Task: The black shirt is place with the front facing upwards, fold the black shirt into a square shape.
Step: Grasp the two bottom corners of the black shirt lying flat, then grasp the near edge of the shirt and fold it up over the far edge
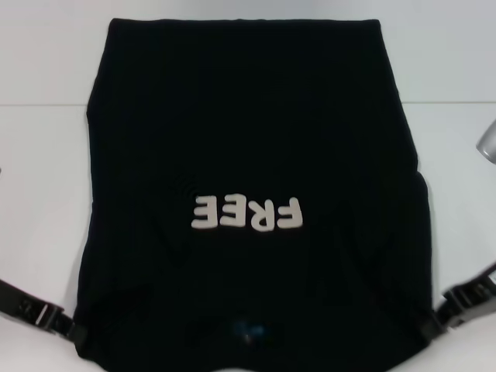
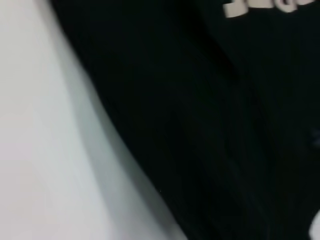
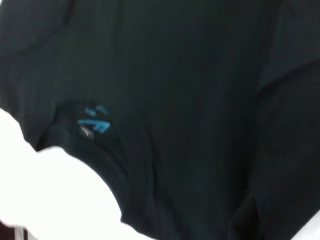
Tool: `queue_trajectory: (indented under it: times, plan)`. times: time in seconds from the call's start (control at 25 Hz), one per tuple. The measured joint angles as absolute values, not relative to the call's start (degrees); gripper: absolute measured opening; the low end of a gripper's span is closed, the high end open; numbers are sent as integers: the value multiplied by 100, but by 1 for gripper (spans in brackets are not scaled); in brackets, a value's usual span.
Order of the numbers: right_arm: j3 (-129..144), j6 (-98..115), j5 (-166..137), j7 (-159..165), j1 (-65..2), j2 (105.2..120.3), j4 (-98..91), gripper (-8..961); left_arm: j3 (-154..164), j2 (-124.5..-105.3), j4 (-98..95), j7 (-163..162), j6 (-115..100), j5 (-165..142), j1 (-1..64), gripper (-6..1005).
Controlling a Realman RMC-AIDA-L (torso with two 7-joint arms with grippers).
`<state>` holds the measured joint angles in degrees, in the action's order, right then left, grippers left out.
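The black shirt lies flat on the white table, front up, its sides turned in so the outline is roughly rectangular. White "FREE" lettering reads upside down from the head view, and the collar with its small blue neck label is nearest me. My left gripper meets the shirt's near left corner, and my right gripper meets the near right corner. The left wrist view shows the shirt's edge against the table. In the right wrist view the collar and blue label show.
A silver-grey object pokes in at the right edge of the head view. Bare white table runs along both sides of the shirt. The shirt's far hem reaches past the line where the table meets the pale background.
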<state>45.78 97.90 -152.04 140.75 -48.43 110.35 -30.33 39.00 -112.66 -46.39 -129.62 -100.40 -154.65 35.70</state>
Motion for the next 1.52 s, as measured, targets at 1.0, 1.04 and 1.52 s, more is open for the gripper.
queue_trajectory:
  times: [1.0, 1.04, 1.52]
  plan:
    - [3819, 10626, -15620, 13081, -4378, 10782, -3151, 55, 3021, -10982, -3496, -12559, -11112, -15316, 3956, 59]
    - [3583, 10608, -15618, 13081, -4376, 10745, -3188, 55, 2845, -10975, -3507, -12622, -11026, -15312, 4042, 59]
    - [1472, 9392, -14783, 13104, -4205, 10424, -3278, 55, 1903, -10872, -3588, -13282, -8969, -14156, 4371, 57]
